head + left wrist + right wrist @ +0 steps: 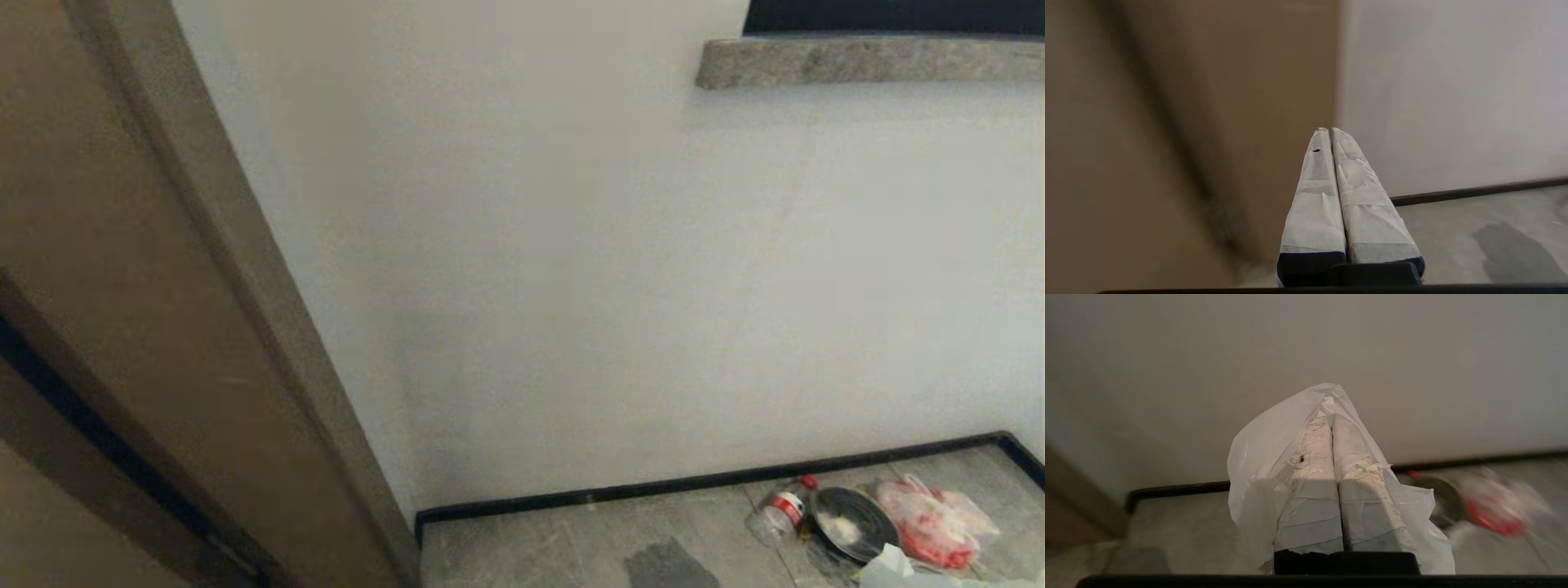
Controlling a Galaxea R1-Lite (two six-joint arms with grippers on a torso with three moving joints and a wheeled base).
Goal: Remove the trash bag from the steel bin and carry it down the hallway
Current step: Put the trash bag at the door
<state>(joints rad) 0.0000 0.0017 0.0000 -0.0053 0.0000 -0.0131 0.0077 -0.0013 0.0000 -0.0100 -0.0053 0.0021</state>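
The right gripper [1332,416] has its jaws pressed fully together on a thin fold of the bag [1257,457], whose white film drapes back over both fingers and hangs down past them toward the floor [1200,522]; the left gripper [1329,131] is closed on nothing, beside the door frame [1208,122]. The likely failure is the slick plastic sliding out of so small a pinch, or tearing at it, if the load swings while driving. The hanging bag could also brush the litter by the wall [571,286]: a bottle [780,508], a dark dish [853,523] and a red bag [935,518]. The bag's long axis seems to run roughly vertical, gathered top at the fingertips, its lower body out of view. The steel bin is not visible.
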